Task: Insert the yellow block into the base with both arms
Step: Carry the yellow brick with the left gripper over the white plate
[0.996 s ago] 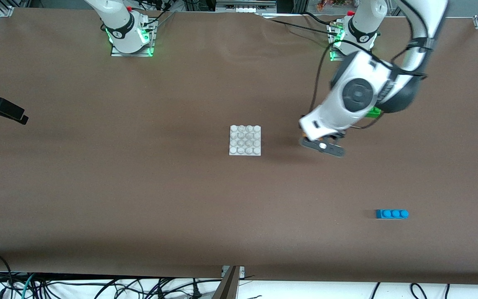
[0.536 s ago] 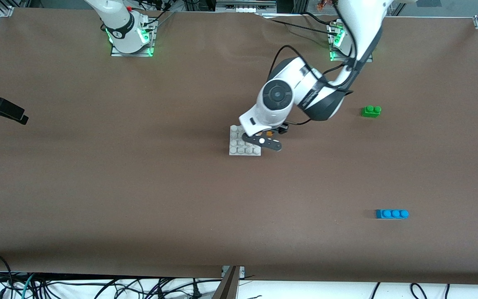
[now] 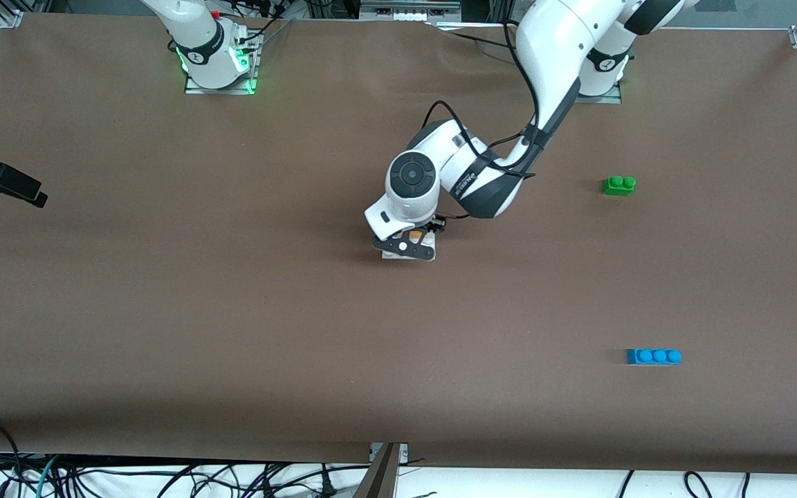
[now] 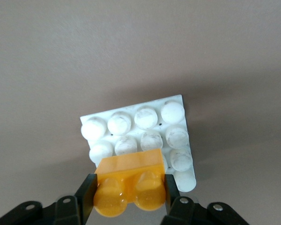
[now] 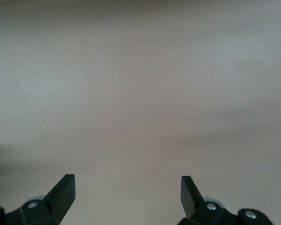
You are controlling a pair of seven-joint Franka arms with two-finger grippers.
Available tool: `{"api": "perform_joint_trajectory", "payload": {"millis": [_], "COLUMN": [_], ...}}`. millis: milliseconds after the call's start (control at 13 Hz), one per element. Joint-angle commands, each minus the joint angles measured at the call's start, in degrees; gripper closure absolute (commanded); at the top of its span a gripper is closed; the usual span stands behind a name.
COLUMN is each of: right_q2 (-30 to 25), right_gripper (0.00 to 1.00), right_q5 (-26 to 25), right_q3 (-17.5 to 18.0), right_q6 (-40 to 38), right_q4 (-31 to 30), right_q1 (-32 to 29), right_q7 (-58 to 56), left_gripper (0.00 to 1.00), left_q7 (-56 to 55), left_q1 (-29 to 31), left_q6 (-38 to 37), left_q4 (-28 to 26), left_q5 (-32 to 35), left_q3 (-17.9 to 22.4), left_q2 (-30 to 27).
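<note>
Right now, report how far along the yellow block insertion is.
Done: the left gripper is shut on the yellow block and holds it over the base. In hand: lining it up with the studs. Left: pressing it in; it does not look seated yet. The right gripper waits open over bare table.

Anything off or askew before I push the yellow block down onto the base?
Nothing stands out. The left gripper holds the yellow block squarely, studs up, over the base, which lies flat. The right gripper waits open over bare table. The green brick and blue brick sit upright, apart.
</note>
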Motion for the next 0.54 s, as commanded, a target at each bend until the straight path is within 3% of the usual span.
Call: {"api": "perform_joint_trajectory", "payload": {"millis": [0,460], "right_q2": [-0.3,-0.2], "right_gripper": [0.0,0.0], "right_q5": [0.5,0.4], "right_q3": [0.3,0.3], "right_q6": [-0.5,-0.5], "right_q4": [0.1,0.1], "right_q1": [-0.5,-0.5], "right_q7": [-0.9,-0.9], "left_gripper": [0.75,0.73], "left_q7": [-1.4,-3.3], "left_q1": [-1.4,-1.4], "left_q6": [0.1,0.2], "left_q4": [2.3,2.1], "left_q5": [1.5,1.7], "left_q3": [1.0,0.9], "left_q2": [2.0,2.8]}}
